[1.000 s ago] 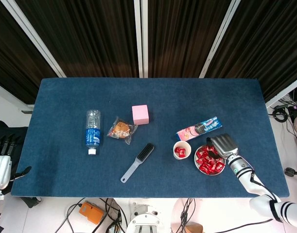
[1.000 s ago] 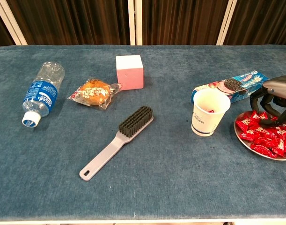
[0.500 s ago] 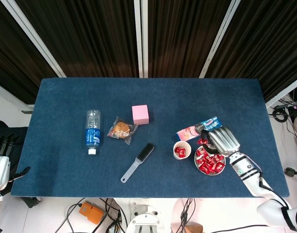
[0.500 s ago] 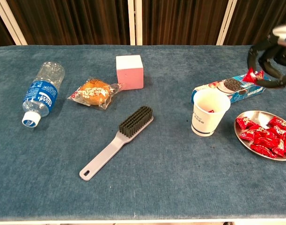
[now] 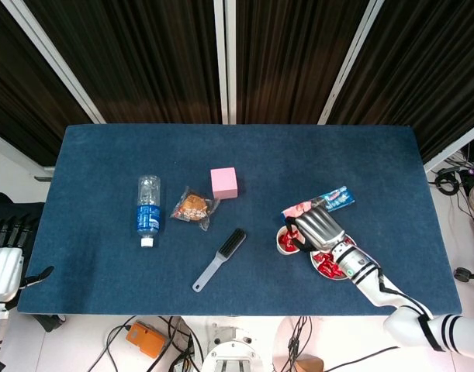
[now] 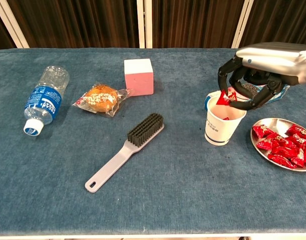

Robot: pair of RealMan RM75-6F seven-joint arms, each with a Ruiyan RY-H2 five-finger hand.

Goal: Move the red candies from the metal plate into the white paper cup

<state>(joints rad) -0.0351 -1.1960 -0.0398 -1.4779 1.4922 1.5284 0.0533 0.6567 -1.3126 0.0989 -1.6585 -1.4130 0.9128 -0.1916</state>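
1. Above the cup (image 6: 223,122), the right hand (image 6: 258,75) hung with its fingers (image 6: 232,102) curled downward, pinching one red candy (image 6: 224,97) just over the cup's open mouth.
2. The cup stood upright on the blue table (image 6: 168,200), and in the head view more red showed inside it (image 5: 287,242).
3. Just beside the cup, toward the robot's right, the metal plate (image 6: 280,162) held a heap of red candies (image 6: 285,145) in crinkled wrappers; any printing on them was too small to read.
4. Behind the cup lay a cookie pack (image 5: 330,203), partly hidden by the hand; a dark sandwich cookie was pictured on it, but its lettering could not be read.
5. The left hand (image 5: 4,263) sat off the table's left edge, fingers straight and apart, grasping nothing.
6. On the table's left part a clear bottle (image 6: 45,100) lay on its side with a white cap and a blue label whose white writing could not be made out.
7. Near it lay a wrapped bun (image 6: 100,99), a pink block (image 6: 138,76) and a grey brush (image 6: 127,150), the bun's wrapper touching the block and the brush apart from both.
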